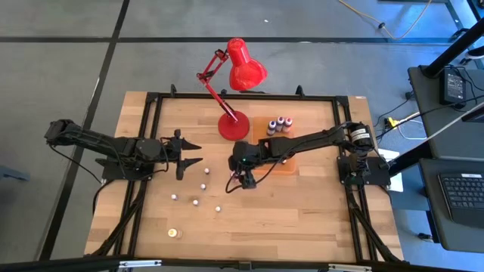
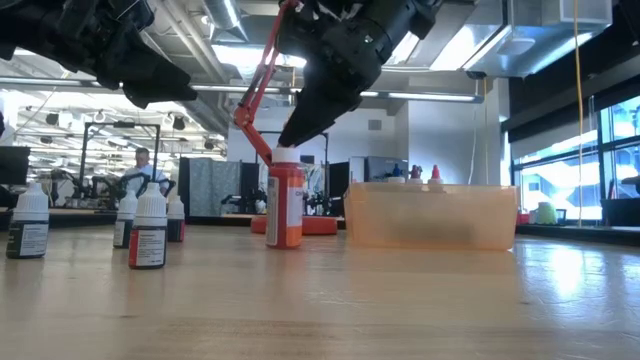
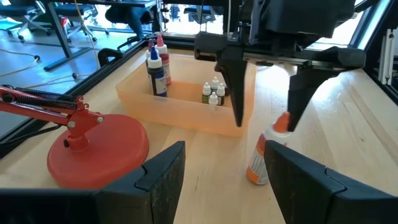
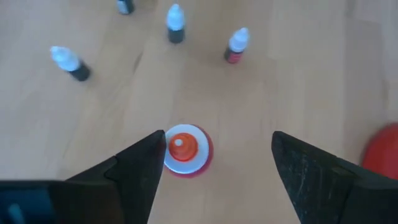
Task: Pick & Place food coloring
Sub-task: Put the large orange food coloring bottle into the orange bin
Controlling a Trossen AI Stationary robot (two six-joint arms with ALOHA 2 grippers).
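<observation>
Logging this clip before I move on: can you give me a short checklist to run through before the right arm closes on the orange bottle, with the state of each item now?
1. Right gripper open: ok, fingers spread wide.
2. Centred over the orange bottle: not ok, in the right wrist view the bottle sits close to one finger.
3. Bottle upright on the table: ok, the low view shows it standing.
4. Fingers down around the bottle: not ok; the low view shows them at the cap.
5. Orange tray has free room: ok, bottles sit at its lamp-side end and near its middle.
6. Left gripper out of the way: ok, open, away to the side.
</observation>
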